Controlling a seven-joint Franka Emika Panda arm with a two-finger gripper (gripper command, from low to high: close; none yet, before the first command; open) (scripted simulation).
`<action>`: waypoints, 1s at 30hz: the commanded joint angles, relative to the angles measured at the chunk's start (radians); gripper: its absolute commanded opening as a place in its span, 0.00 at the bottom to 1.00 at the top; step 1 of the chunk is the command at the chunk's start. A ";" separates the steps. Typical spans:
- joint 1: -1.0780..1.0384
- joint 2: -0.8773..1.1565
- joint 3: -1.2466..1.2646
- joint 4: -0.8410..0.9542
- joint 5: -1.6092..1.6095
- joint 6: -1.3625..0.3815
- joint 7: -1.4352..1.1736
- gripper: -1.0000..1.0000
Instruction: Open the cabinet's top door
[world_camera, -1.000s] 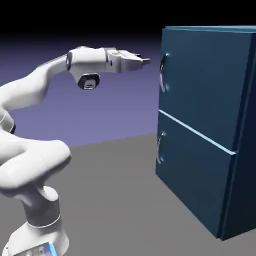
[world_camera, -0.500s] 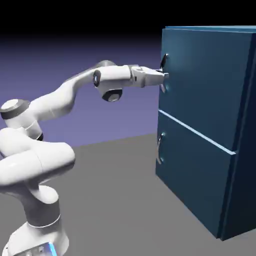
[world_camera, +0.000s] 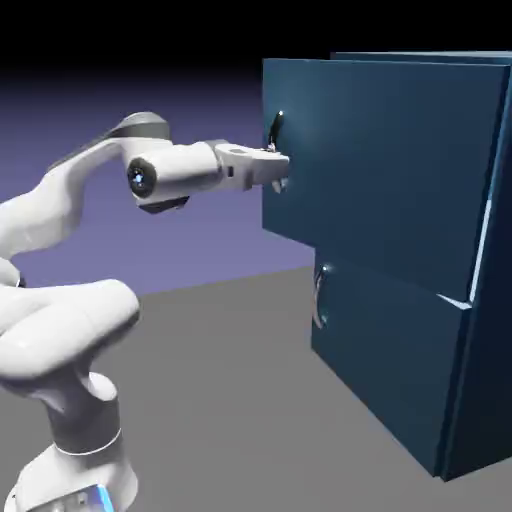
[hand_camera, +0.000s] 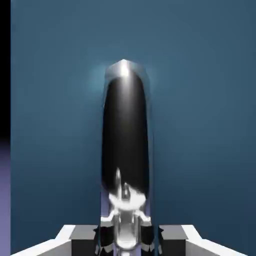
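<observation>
Cabinet (world_camera: 440, 330): tall dark-blue box at the exterior view's right, standing upright on the grey table (world_camera: 230, 400), long axis vertical, front face turned toward the view's left. Top door (world_camera: 380, 160): large upper panel, flat, taller than the panel below; it stands out from the cabinet body, its handle-side edge well forward of the lower panel's front, and a pale strip shows down its right side where it has parted from the body. Handle (world_camera: 276, 135): curved grey metal bar, long axis vertical, mounted close to the door's left edge; in the hand view it runs up the middle of the picture as a dark glossy bar with a bright rounded end. Lower panel (world_camera: 390, 370): shorter, flush with the body, its own curved handle (world_camera: 320, 295) upright near its left edge, untouched. Gripper (world_camera: 279, 172): held about level, pointing at the door's left edge; fingers pinching the top door's handle near its lower part, seen in the hand view as two grey tips (hand_camera: 80, 239) pressed against the bar from either side. Arm (world_camera: 80, 200): white, rising from the lower left. Open room: bare table and plain backdrop to the left of the door's free edge.
</observation>
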 joint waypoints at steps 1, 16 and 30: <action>0.018 -0.006 -0.036 -0.030 -0.024 -0.034 -0.014 0.00; 0.068 0.007 -0.580 -0.217 -0.448 -0.403 -0.178 0.00; 0.047 0.273 -1.088 -0.135 -0.916 -0.698 -0.368 0.00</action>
